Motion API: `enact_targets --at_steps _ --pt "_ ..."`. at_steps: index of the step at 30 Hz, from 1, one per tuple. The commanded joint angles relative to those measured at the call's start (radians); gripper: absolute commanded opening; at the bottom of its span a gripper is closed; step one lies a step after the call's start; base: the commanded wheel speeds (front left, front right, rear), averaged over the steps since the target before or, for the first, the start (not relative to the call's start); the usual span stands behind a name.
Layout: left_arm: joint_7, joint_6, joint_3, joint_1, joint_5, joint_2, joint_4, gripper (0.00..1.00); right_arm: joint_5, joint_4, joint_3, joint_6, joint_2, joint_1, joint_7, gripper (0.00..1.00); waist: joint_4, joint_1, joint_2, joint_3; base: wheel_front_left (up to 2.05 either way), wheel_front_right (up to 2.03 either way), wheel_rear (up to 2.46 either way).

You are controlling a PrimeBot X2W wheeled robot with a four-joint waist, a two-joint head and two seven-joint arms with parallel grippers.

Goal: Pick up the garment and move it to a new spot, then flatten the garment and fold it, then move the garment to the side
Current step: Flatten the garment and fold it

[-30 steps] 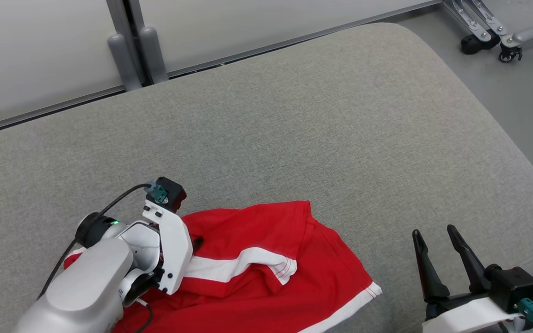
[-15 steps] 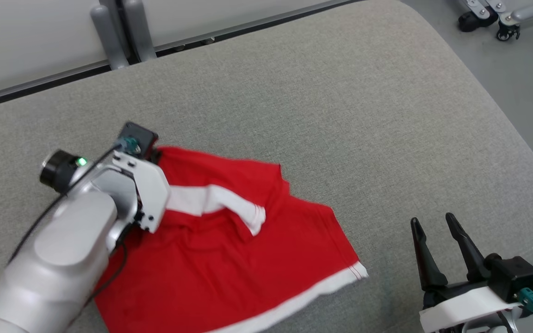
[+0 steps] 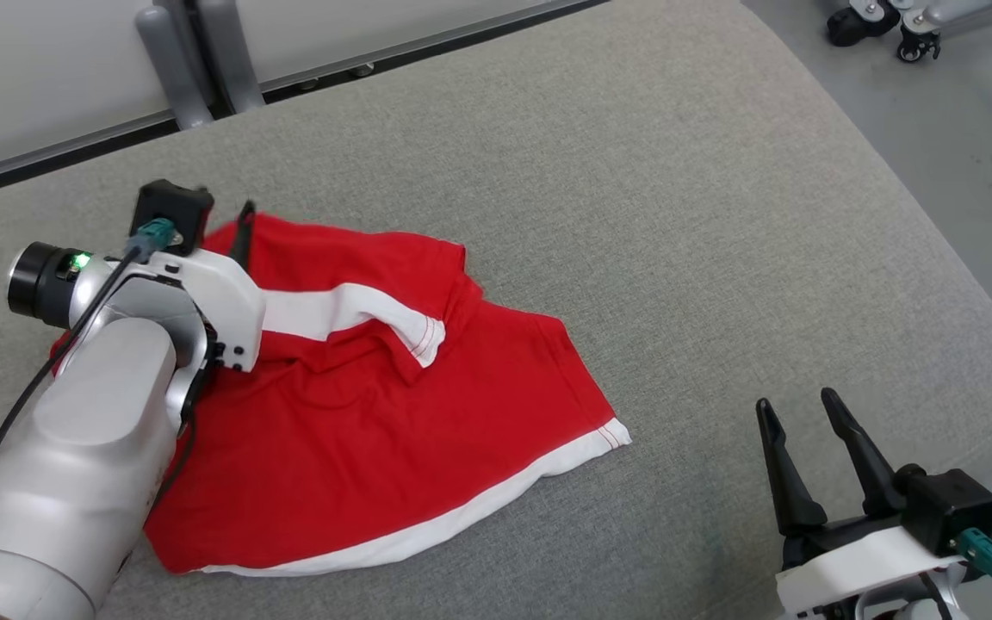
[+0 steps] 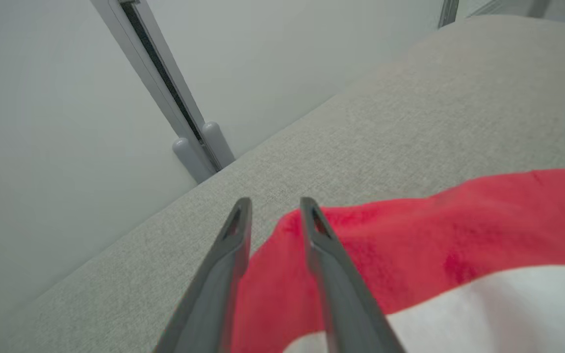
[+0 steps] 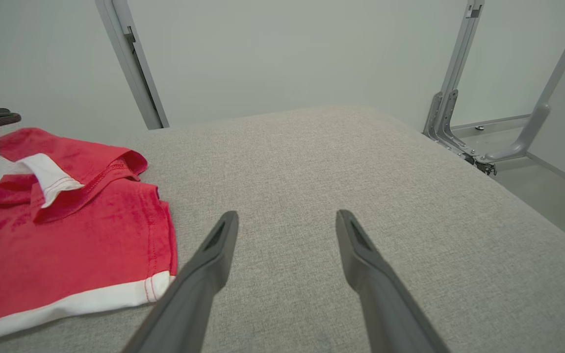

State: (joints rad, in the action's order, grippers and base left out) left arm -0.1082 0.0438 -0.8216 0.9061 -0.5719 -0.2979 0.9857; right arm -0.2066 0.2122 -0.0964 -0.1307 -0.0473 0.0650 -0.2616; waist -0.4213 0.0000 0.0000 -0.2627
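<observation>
The garment point(image 3: 375, 413) is red with white bands and lies rumpled on the grey cushion point(image 3: 634, 215), one white-edged flap folded over its middle. My left gripper point(image 3: 242, 226) is at its far left corner. In the left wrist view its fingers point(image 4: 275, 208) stand partly apart, with the red cloth point(image 4: 434, 230) lying under and between them. My right gripper point(image 3: 795, 400) hovers open and empty over bare cushion to the right of the garment. In the right wrist view its fingers point(image 5: 286, 215) are spread wide, and the garment point(image 5: 66, 230) is off to the left.
Grey metal posts point(image 3: 195, 60) and a pale wall panel run along the cushion's far edge. The cushion rounds off at the right, where the floor and a wheeled metal frame point(image 3: 901, 26) begin. Bare cushion stretches behind and to the right of the garment.
The camera shifted. My left gripper pulled the garment's corner farther back and left across the cushion, spreading it, and its fingers have since parted. The right gripper stayed open and still.
</observation>
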Motion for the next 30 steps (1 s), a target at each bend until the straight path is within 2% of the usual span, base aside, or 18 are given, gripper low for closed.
enact_targets --at_steps 1,5,7,11,16,19,23,30 --pt "-0.090 0.019 0.033 -0.013 -0.023 0.010 -0.002 1.00 0.012 -0.009 0.014 0.000 -0.006 0.008 -0.005 1.00 0.012 0.0000 0.0000 0.020 0.00 0.00 0.00" --pt "-0.151 0.049 0.089 -0.074 -0.051 0.032 -0.057 1.00 0.036 -0.032 0.047 0.000 -0.006 -0.014 -0.005 1.00 0.042 0.0000 0.0000 0.062 0.00 0.00 0.00" --pt "-0.157 0.076 0.151 -0.128 -0.053 0.034 -0.166 1.00 0.065 -0.053 0.069 0.000 -0.006 -0.029 -0.005 1.00 0.068 0.0000 0.0000 0.092 0.00 0.00 0.00" --pt "-0.155 0.128 0.292 -0.381 -0.028 0.036 -0.422 1.00 0.123 -0.090 0.091 0.000 -0.007 -0.061 -0.005 1.00 0.121 0.0000 0.0000 0.167 0.00 0.00 0.00" --pt "-0.156 0.156 0.409 -0.695 0.035 0.054 -0.667 1.00 0.150 -0.126 0.107 0.000 -0.030 -0.085 -0.005 1.00 0.187 0.0000 0.0000 0.227 0.00 0.00 0.00" --pt "-0.156 0.154 0.465 -0.842 0.076 0.071 -0.757 1.00 0.153 -0.125 0.112 0.000 -0.043 -0.101 -0.005 1.00 0.229 0.0000 0.0000 0.250 0.00 0.00 0.00" --pt "-0.156 0.130 0.544 -0.998 0.128 0.104 -0.829 1.00 0.155 -0.110 0.121 0.000 -0.049 -0.115 -0.005 1.00 0.271 0.0000 0.0000 0.281 0.00 0.00 0.00" --pt "-0.156 0.025 0.640 -1.145 0.213 0.172 -0.853 1.00 0.153 -0.070 0.127 0.000 -0.042 -0.152 -0.005 1.00 0.326 0.0000 0.0000 0.318 0.00 0.00 0.00"
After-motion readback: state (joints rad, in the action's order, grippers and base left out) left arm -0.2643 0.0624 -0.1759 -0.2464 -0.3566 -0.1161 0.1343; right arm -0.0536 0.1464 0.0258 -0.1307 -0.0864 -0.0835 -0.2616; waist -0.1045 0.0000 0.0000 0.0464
